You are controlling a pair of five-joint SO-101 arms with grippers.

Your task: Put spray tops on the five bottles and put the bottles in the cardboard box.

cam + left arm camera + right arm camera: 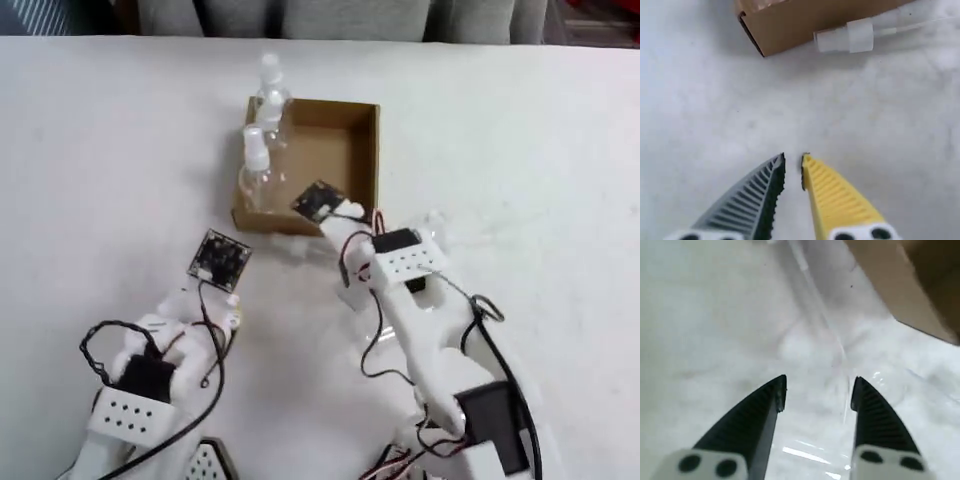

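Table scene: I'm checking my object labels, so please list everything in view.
table: 1, white, under everything
cardboard box: 1, brown, open-topped, mid-table beyond the arms
upright bottles: 3, clear with white spray tops, along the box's left side in the high view; whether each stands inside is unclear
loose spray top: 1, white with a thin tube, on the table beside the box's near wall
lying bottles: 2, clear without tops, under and beyond the right arm
left gripper: 1, grey and yellow fingers nearly together, empty, above bare table short of the box
right gripper: 1, black fingers open, near the lying bottles
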